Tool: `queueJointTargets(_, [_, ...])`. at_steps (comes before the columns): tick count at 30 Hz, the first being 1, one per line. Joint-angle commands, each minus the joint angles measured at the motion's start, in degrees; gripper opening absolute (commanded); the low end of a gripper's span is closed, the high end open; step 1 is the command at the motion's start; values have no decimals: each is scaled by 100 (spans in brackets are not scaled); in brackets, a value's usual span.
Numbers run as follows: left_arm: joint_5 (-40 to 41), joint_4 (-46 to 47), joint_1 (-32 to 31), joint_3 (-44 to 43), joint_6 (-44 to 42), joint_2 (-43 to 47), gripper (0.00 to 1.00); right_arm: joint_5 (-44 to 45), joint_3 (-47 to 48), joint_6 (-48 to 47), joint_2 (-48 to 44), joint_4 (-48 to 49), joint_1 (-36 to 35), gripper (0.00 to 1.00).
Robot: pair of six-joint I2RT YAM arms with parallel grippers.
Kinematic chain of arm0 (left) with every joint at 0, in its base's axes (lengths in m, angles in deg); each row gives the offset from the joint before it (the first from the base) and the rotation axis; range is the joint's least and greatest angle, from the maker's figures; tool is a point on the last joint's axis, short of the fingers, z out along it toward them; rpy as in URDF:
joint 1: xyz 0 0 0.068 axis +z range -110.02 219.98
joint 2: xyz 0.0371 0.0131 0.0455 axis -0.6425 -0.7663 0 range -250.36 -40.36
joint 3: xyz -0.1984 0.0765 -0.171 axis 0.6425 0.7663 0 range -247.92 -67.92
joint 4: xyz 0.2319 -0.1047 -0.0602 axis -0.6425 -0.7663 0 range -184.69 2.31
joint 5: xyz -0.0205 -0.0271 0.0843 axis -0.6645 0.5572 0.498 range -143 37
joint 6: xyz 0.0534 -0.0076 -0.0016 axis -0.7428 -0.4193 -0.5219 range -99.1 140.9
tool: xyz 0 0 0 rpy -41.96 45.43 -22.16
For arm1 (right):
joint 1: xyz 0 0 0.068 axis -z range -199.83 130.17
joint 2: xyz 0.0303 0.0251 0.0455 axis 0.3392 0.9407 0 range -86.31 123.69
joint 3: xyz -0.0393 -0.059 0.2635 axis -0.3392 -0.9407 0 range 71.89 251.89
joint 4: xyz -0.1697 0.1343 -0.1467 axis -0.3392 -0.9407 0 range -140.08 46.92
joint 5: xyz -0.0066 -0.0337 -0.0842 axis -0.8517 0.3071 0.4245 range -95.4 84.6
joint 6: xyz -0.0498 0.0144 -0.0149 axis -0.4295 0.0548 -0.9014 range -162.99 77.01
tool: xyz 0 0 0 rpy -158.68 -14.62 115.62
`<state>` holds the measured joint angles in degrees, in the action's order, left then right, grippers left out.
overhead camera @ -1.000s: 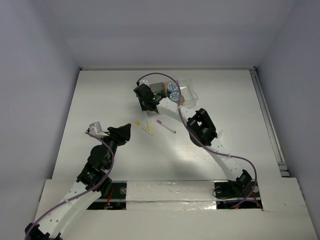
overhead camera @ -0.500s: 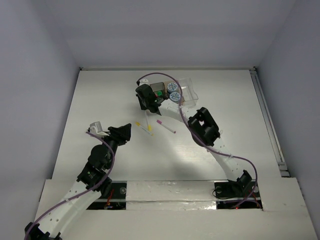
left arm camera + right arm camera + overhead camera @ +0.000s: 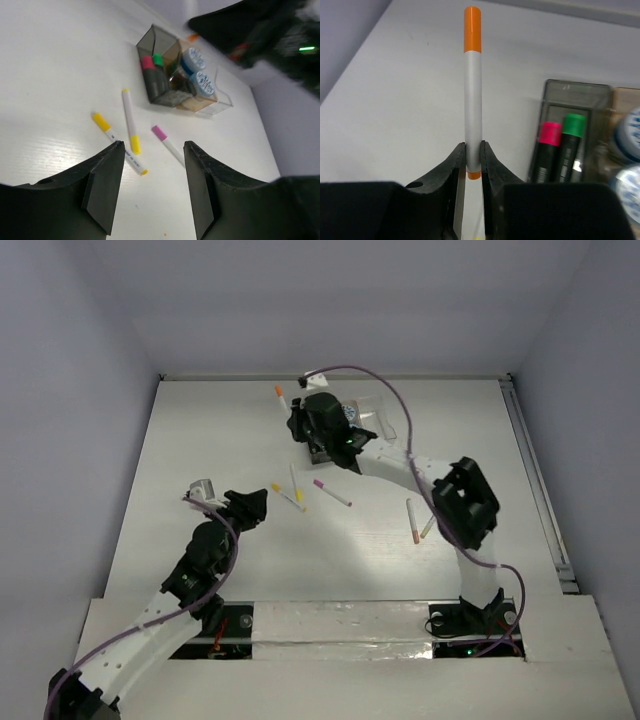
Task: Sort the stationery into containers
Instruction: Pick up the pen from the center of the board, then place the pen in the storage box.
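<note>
Pen (image 3: 472, 100), orange-capped, clamped in right fingers (image 3: 453, 172), wrist view; left fingers (image 3: 103, 186) parted, seemingly empty.

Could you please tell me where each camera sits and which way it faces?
Top external: above and behind the bases, looking down on the table; the left arm and right arm show.
Left wrist: on the left arm, facing across loose pens toward the bins; the open fingers of the left gripper frame the bottom.
Right wrist: on the right arm, looking along the right gripper, shut on the orange-capped pen.
Shared: both wrist views show the dark grey bin holding pink- and green-topped markers.
</note>
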<state>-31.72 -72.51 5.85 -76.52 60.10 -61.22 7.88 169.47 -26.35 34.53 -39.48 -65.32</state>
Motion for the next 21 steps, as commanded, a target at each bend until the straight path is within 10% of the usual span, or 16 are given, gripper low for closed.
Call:
queueJointTargets(1, [-80, 529, 3, 25, 201, -584, 47, -1, -1016, 23, -1034, 546, 348, 0])
queueJointTargets(10, [-291, 574, 3, -607, 879, -2782, 48, -1159, -3043, 217, -3126, -701, 2193, 0])
queueJointTargets(21, [-291, 741, 3, -1038, 870, -3652, 48, -2356, -2446, -372, -2293, -1247, 2906, 0])
